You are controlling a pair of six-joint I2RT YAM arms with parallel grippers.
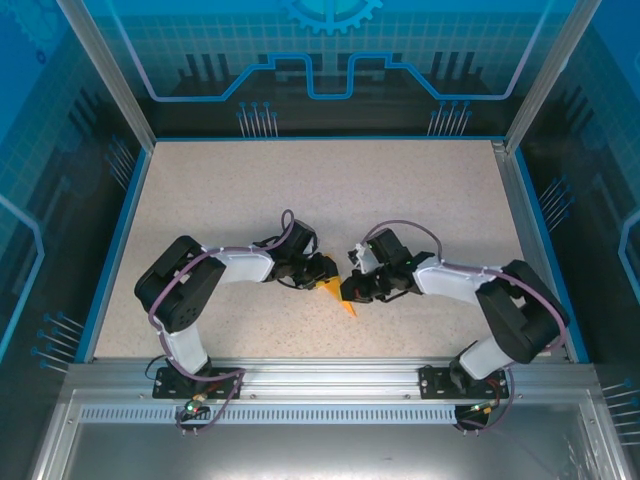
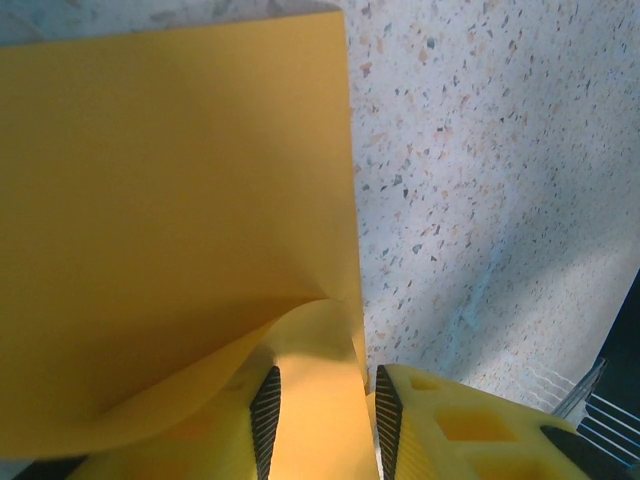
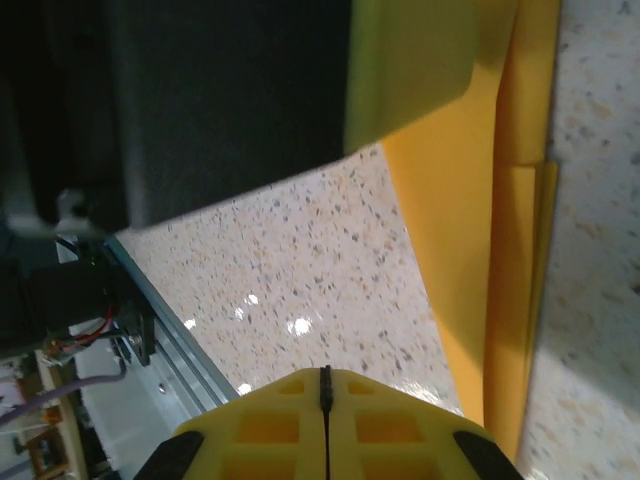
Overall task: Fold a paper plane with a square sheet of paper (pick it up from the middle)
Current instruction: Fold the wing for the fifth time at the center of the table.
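Orange square sheet of paper [image 1: 333,293] lies partly folded on the speckled table [image 1: 400,200], near the front edge, between the two grippers. Left gripper [image 1: 325,272] is down at its left side; the wrist view shows the fingers [image 2: 265,420] standing apart with a curled-up flap of the sheet [image 2: 170,200] rising between them, not pinched flat. Right gripper [image 3: 325,400] is clenched tight on nothing, just beside the sheet's layered folded edge [image 3: 480,250].
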